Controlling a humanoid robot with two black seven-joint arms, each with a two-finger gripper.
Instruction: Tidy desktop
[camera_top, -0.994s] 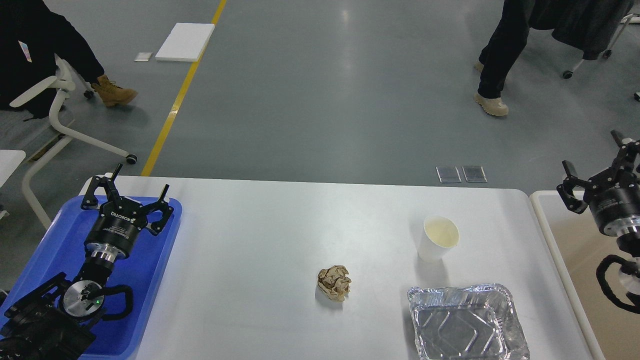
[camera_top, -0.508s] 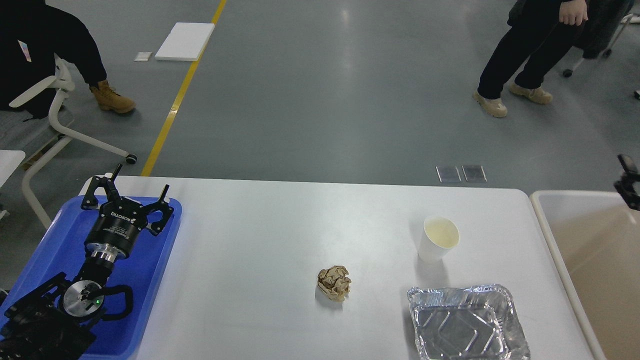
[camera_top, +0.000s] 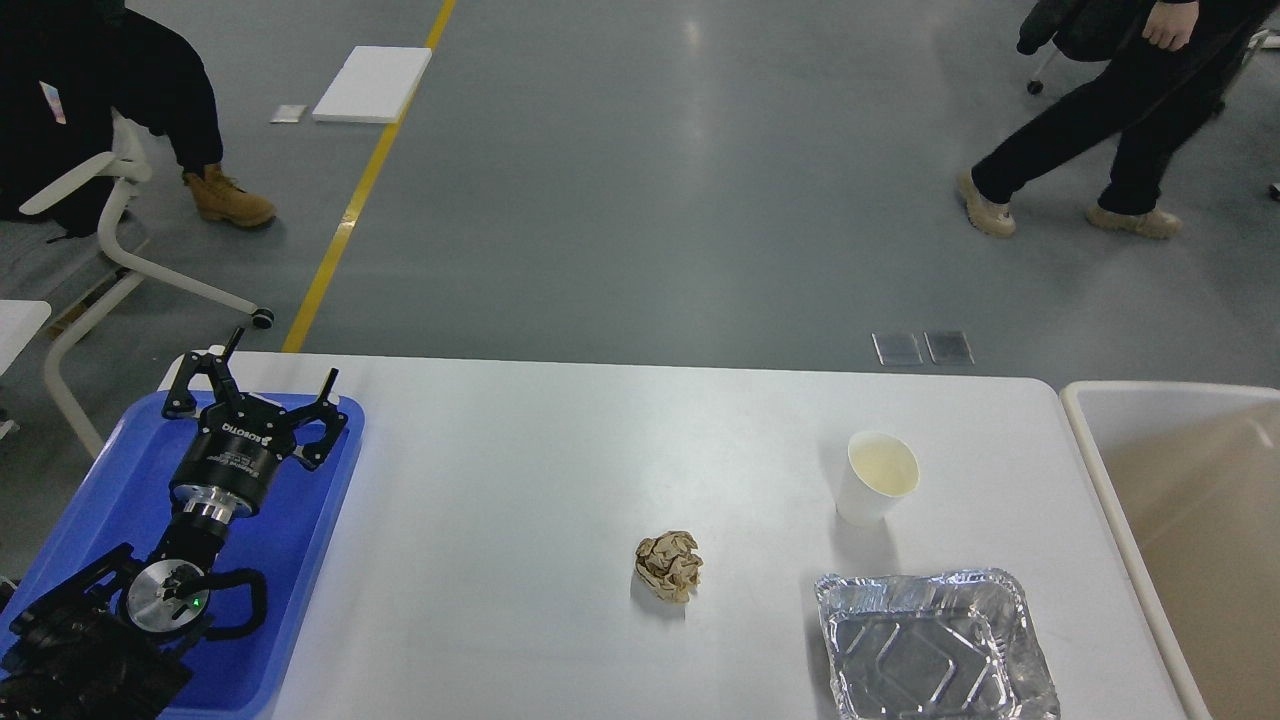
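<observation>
Head view: left tool (camera_top: 255, 398), fingers apart, over blue tray (camera_top: 300, 540) at desktop's (camera_top: 560, 470) left edge.

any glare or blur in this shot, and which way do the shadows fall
Head view: sharp overall; glare streaks on the grey floor and glints on the foil tray. The paper cup and crumpled paper ball cast soft shadows toward the camera on the desktop.

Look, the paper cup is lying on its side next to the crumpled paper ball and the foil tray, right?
Not quite. In the head view the paper cup stands upright on the desktop, its open mouth facing up. The rest holds: the crumpled paper ball and the foil tray are near it.
</observation>
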